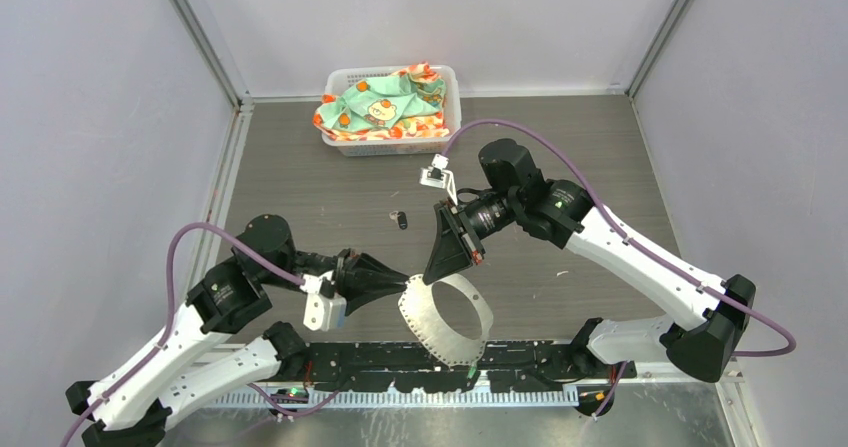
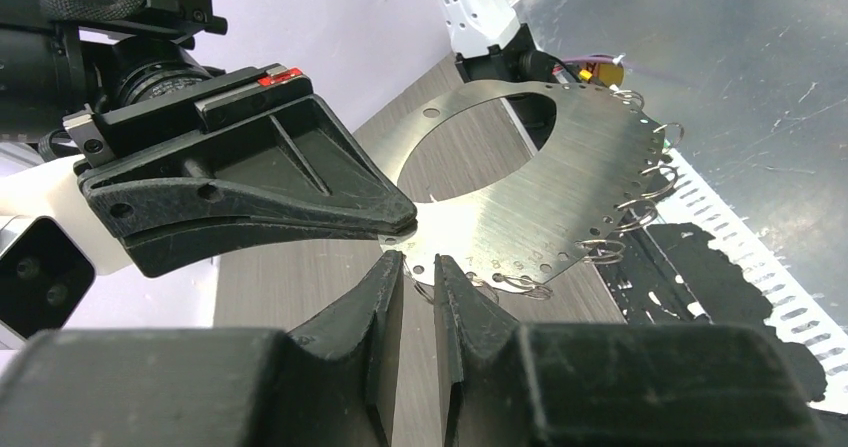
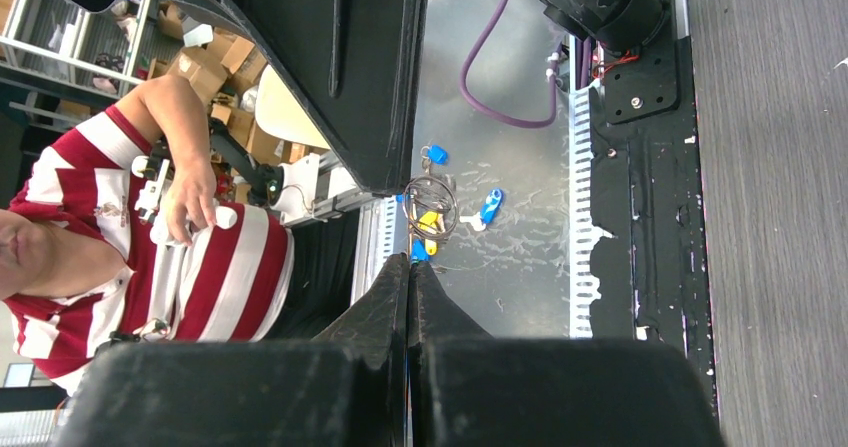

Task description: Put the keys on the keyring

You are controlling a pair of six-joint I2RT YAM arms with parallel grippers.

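**Left wrist view: jaws a slit apart at the keyring rim, no key in hand**

The left gripper point(image 2: 420, 285) has its jaws a narrow slit apart. A small wire loop point(image 2: 427, 291) on the rim of the keyring point(image 2: 540, 197) sits in that slit; whether the pads bite it I cannot tell. Trouble likely starts here: the loop is thin and springy, so a closing pinch could squirt it sideways out of the jaws or drag the floppy keyring along. The right gripper point(image 2: 400, 229), just above the left tips, is clamped flat on the same rim, and the rest of the keyring hangs away beyond both. That hold is on a thin edge only, so a tug from the left could pivot the sheet or slip it free. The two sets of tips are also close enough to knock together.

The black key point(image 1: 401, 220) lies on the table point(image 1: 300, 187), well apart from both jaws, beyond the left tips and left of the right fingers. The green key I cannot pick out.

The left arm reaches high and level, its fingers pointing right at the rim. The right arm comes in from the far right with its elbow bent and wrist nearly level, its fingers reaching the keyring from the side.
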